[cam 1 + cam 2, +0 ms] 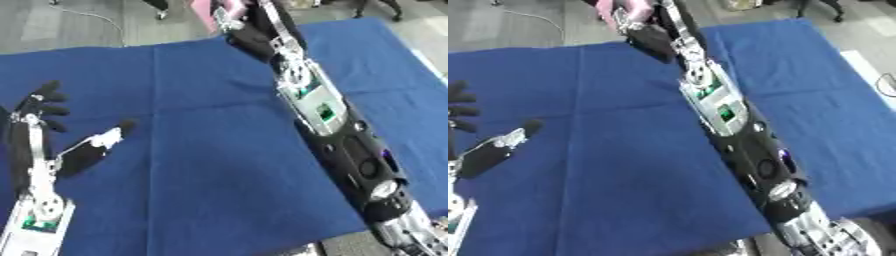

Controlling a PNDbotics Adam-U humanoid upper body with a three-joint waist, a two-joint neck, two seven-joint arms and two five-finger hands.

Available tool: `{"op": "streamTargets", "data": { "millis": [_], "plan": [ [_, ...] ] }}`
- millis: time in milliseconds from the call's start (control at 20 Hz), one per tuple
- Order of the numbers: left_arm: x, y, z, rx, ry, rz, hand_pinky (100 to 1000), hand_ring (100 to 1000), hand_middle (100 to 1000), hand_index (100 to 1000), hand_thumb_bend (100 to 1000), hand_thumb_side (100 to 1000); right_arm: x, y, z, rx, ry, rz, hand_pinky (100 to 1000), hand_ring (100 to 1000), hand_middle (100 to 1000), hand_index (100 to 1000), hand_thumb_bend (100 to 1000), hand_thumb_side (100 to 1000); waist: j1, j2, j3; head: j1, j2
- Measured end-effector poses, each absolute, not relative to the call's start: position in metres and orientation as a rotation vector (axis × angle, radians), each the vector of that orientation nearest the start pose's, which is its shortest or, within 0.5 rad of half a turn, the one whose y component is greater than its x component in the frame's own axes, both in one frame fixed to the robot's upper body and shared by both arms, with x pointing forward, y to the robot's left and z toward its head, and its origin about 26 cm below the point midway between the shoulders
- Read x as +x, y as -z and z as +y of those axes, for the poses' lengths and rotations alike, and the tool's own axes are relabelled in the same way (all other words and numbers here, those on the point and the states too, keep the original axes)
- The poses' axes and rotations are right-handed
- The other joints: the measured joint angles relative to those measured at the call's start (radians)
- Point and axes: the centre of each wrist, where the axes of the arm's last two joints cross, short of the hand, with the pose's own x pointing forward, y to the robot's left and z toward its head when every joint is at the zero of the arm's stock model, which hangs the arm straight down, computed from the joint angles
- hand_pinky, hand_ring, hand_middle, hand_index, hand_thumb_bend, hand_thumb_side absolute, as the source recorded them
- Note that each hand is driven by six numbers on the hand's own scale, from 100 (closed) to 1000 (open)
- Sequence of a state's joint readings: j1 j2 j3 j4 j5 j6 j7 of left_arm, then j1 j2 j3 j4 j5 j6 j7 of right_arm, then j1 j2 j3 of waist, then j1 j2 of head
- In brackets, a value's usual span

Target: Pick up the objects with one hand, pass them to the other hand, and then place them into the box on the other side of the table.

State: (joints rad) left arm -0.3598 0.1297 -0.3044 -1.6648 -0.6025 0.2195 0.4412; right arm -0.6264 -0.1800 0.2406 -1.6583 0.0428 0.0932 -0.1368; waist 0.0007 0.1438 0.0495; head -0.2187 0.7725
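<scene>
My right arm point(337, 130) stretches from the lower right across the blue-covered table point(201, 165) to its far edge. There my right hand point(647, 31) holds a pink thing point(612, 7), which shows only in part at the top of the views. No loose object is visible on the cloth. My left hand point(39, 117) stands at the lower left above the cloth, open, fingers up and thumb point(103, 140) spread to the right, with nothing in it.
Beyond the table's far edge lies grey floor point(79, 25) with a thin cable. The right table edge point(866, 70) runs down the right side. Feet of office chairs show at the top.
</scene>
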Motion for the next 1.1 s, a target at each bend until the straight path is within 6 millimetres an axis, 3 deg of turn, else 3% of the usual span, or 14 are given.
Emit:
{"op": "streamTargets", "data": {
  "millis": [350, 1100],
  "plan": [
    [0.338, -0.118, 0.121, 0.810, 0.488, -2.062, 512, 668, 729, 864, 1000, 386, 0.340, -0.196, -0.116, 0.264, -0.456, -2.114, 669, 492, 403, 588, 100, 493, 0.000, 0.000, -0.001, 0.026, 0.000],
    [0.327, -0.122, 0.098, 0.854, 0.511, -2.159, 508, 639, 692, 850, 992, 383, 0.325, -0.193, -0.101, 0.473, -0.524, -1.993, 665, 493, 404, 586, 100, 563, 0.000, 0.000, -0.006, 0.032, 0.000]
  ]
}}
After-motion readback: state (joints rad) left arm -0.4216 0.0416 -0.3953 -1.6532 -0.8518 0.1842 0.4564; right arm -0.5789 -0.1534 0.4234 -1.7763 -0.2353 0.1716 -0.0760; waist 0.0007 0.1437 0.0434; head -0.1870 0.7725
